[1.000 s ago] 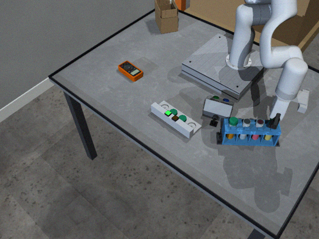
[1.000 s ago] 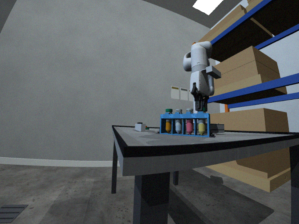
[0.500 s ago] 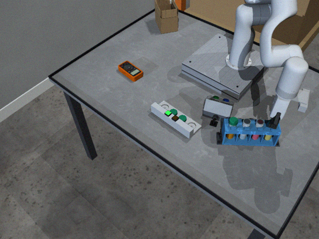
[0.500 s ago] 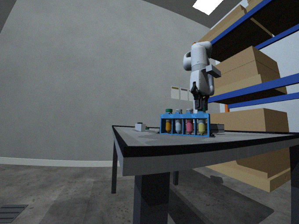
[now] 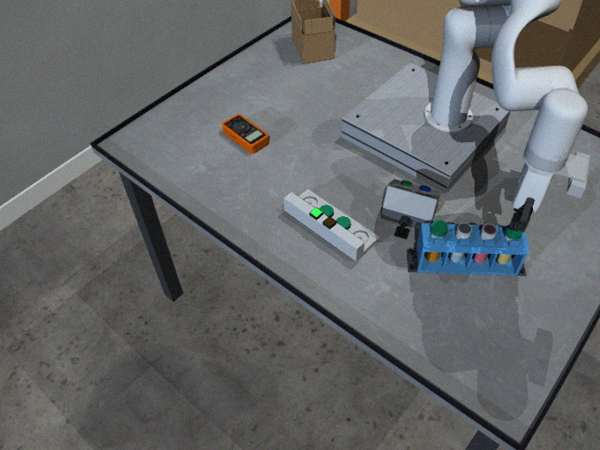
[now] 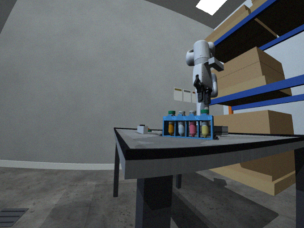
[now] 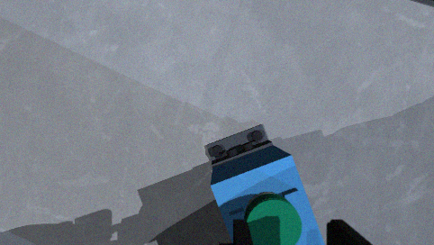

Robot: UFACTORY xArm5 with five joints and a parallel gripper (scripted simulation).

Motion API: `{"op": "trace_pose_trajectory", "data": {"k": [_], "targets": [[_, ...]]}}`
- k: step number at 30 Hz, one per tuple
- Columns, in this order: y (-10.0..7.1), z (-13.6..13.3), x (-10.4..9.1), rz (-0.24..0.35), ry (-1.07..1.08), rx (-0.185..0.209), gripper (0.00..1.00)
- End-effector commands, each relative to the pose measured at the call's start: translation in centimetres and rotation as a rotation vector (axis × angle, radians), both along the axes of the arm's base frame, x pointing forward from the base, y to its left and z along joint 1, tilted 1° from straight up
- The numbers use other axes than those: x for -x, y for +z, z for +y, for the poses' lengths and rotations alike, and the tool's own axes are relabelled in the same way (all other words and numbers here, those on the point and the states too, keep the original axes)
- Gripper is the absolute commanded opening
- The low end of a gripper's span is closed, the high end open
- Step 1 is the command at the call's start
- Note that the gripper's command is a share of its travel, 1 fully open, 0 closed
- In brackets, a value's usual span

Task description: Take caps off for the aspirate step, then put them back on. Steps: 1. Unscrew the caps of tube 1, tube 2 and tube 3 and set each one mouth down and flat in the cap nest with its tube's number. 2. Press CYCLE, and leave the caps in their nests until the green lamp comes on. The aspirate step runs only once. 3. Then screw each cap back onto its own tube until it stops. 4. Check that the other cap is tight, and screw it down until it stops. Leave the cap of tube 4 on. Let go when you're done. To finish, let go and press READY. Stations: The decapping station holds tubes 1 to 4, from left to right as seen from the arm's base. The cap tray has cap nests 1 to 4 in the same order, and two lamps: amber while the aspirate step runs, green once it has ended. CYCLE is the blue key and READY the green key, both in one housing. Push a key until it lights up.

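The blue tube rack (image 5: 470,250) stands at the table's front right. Its two end tubes carry green caps: one on the left end (image 5: 438,228) and one on the right end (image 5: 513,233). The two middle tubes (image 5: 464,228) (image 5: 488,229) are open. My gripper (image 5: 521,220) is open just above the right end cap, with its fingers apart from it on both sides. The wrist view shows this cap (image 7: 272,221) between my spread fingers. The cap tray (image 5: 330,224) holds two green caps (image 5: 326,210) (image 5: 343,221) in its middle nests. Its green lamp (image 5: 315,213) is lit.
The key housing (image 5: 410,201) with the green key (image 5: 407,183) and the blue key (image 5: 424,188) stands just behind the rack. An orange multimeter (image 5: 244,133) lies at the left. A cardboard box (image 5: 313,27) stands at the far edge. The arm's base plate (image 5: 425,120) is behind.
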State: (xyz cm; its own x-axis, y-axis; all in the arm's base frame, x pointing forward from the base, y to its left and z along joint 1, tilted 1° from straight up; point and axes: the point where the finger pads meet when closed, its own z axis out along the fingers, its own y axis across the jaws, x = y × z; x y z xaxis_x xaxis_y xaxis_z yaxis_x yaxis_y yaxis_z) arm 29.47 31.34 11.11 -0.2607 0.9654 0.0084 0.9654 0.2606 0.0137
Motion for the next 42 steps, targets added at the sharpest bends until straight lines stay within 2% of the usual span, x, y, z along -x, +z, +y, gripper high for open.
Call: {"op": "trace_pose_trajectory", "data": {"k": [1,4,13,15,16,30,32,35,42], "targets": [[0.5,-0.7,-0.3,0.005,0.083,-0.007,0.46],[0.4,-2.9,-1.2,0.001,0.294,-0.005,0.46],[0.4,-5.8,-2.3,-0.003,0.602,-0.002,0.46],[0.4,-5.8,-2.3,-0.003,0.602,-0.002,0.46],[0.4,-6.5,-2.7,-0.005,0.706,-0.001,0.46],[0.3,-11.9,-4.8,-0.013,1.215,0.005,0.46],[0.3,-11.9,-4.8,-0.013,1.215,0.005,0.46],[0.2,-14.2,-5.7,-0.014,1.239,0.004,0.46],[0.2,-17.6,-7.1,-0.014,1.239,0.005,0.46]]}}
